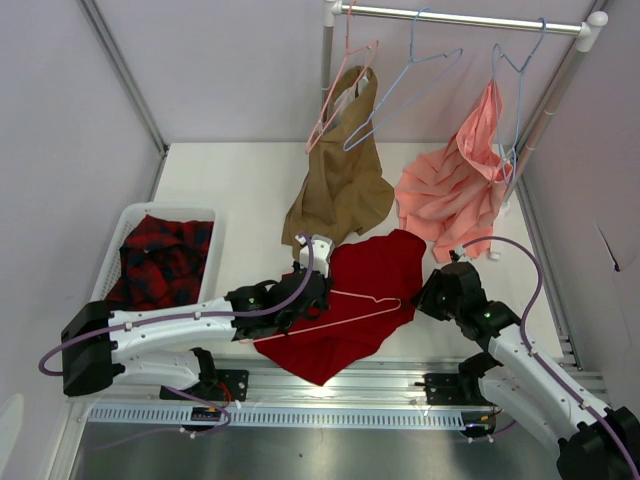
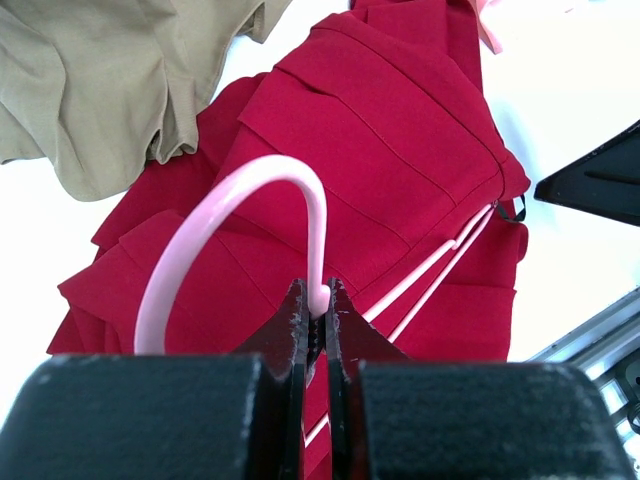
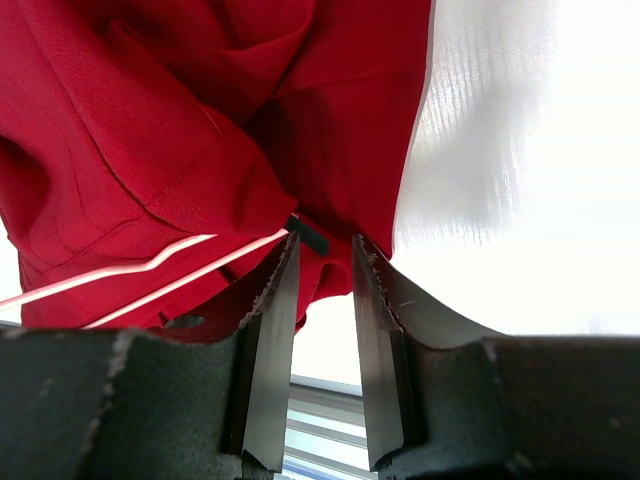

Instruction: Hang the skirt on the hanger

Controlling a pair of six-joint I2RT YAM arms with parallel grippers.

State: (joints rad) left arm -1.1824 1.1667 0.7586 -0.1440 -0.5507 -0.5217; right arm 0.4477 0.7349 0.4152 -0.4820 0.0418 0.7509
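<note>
The deep-red skirt (image 1: 365, 270) lies crumpled on the table's near middle. It also shows in the left wrist view (image 2: 400, 120) and the right wrist view (image 3: 150, 150). The pale-pink hanger (image 1: 362, 295) lies across it, its arms running toward the skirt's right edge. My left gripper (image 1: 312, 285) is shut on the base of the hanger's hook (image 2: 235, 195), the jaws pinching the wire (image 2: 318, 300). My right gripper (image 1: 428, 290) is open at the skirt's right edge. Its fingertips (image 3: 322, 248) flank a small black tab (image 3: 307, 236) at the hem, beside the hanger's wires (image 3: 150, 268).
A white basket (image 1: 165, 209) at the left holds a red-and-black plaid garment (image 1: 160, 260). A tan garment (image 1: 340, 190) and a salmon-pink one (image 1: 450, 190) hang from the back rail (image 1: 460, 18), with light-blue hangers (image 1: 405, 85). A metal track runs along the near edge (image 1: 330, 415).
</note>
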